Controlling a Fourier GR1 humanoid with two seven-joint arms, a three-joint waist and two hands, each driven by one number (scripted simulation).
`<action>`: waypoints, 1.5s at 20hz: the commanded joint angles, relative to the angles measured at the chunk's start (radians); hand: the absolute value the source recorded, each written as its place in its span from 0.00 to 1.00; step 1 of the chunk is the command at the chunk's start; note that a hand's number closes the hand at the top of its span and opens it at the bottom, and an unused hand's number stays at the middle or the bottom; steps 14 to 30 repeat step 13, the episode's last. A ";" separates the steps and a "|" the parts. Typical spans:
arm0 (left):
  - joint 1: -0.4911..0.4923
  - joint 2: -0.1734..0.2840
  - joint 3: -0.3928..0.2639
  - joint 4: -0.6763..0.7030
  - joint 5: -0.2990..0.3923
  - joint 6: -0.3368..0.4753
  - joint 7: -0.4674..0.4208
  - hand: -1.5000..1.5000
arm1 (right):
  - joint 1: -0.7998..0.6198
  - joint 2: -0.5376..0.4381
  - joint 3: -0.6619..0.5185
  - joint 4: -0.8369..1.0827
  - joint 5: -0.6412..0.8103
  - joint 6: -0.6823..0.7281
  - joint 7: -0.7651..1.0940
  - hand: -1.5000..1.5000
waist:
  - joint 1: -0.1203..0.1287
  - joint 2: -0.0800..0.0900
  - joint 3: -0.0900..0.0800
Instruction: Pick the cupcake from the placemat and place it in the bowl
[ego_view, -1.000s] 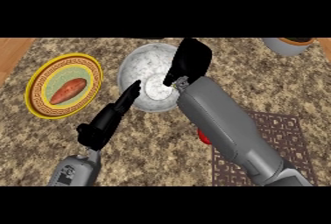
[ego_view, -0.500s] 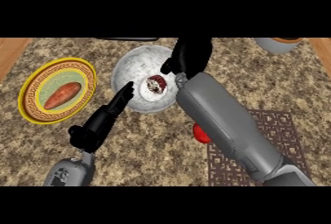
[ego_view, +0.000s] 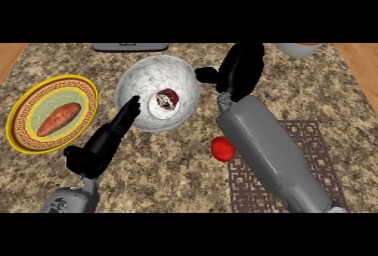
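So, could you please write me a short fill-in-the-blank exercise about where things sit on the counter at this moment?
1. The cupcake lies inside the ____.
2. The plate with the yellow rim holds a ____.
3. The red object sits at the edge of the ____.
4. The right hand is at the bowl's right side and holds ____.

Missing words: bowl; sweet potato; placemat; nothing.

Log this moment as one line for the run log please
cupcake: in bowl | right hand: open, beside bowl | left hand: open, at bowl's edge | placemat: red object
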 joint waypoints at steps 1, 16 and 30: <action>0.026 0.000 0.012 -0.014 0.004 0.011 0.008 0.50 | 0.111 0.009 -0.040 -0.146 0.090 -0.128 0.181 0.00 | -0.035 -0.010 0.000; 0.013 0.012 0.023 -0.052 0.000 0.010 0.031 0.50 | 0.864 -0.016 0.117 -0.906 0.137 -0.059 0.016 0.00 | -0.042 -0.002 -0.001; 0.013 0.012 0.023 -0.052 0.000 0.010 0.031 0.50 | 0.864 -0.016 0.117 -0.906 0.137 -0.059 0.016 0.00 | -0.042 -0.002 -0.001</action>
